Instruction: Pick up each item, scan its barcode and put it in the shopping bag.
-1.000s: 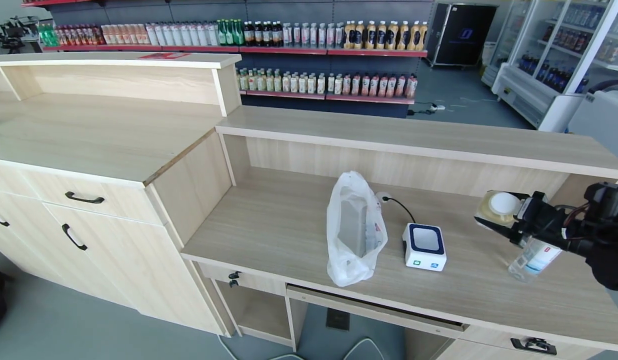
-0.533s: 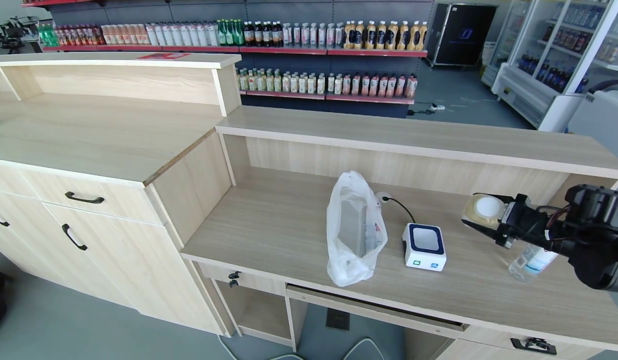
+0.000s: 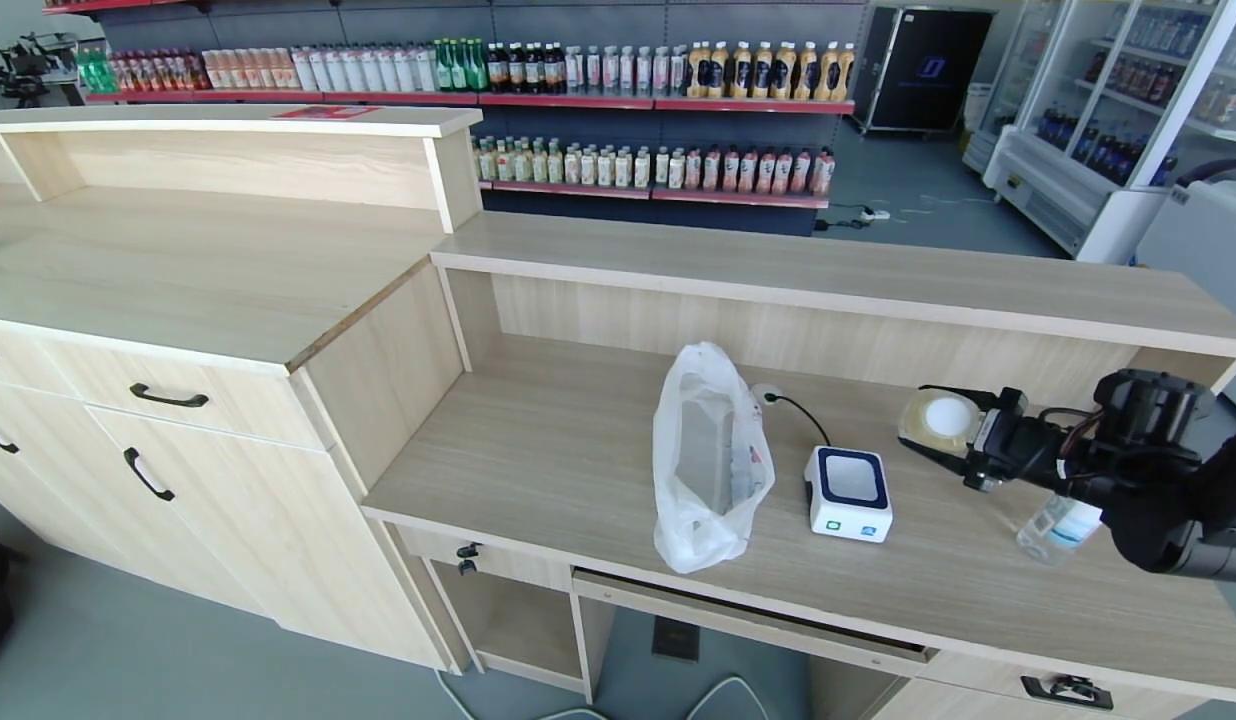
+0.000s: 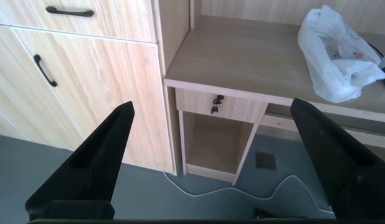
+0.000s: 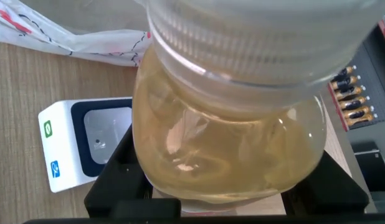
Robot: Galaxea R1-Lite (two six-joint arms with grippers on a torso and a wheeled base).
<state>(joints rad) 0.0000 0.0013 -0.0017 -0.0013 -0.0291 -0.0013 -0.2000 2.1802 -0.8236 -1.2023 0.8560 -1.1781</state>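
Jar time: the right gripper (image 3: 926,430) is clenched on a round clear jar with a white screw lid and pale yellow filling (image 3: 943,415), its black fingers pressing the wall on either side just below the lid. We see the jar held in the air above the light wooden counter (image 3: 578,440), near the small white scanner with the dark-framed window (image 3: 848,492) and on its right, not yet over the glass. The white translucent plastic shopping bag (image 3: 711,455) stands just beside the scanner on its other side, mouth slumped. A clear plastic bottle with a white and blue label (image 3: 1058,525) waits on the counter under the right arm.

From the right wrist, the jar (image 5: 230,143) looks full, so we judge it weighty for its size, stiff-walled and smooth, likely to slip or twist if the squeeze eases. Glass or plastic, we cannot tell, so we treat it as breakable. The body under the lid seems the right place to hold; the lid itself could turn. No barcode shows to us.

The left gripper (image 4: 211,162) hangs spread wide and empty, off the counter's front edge above the floor
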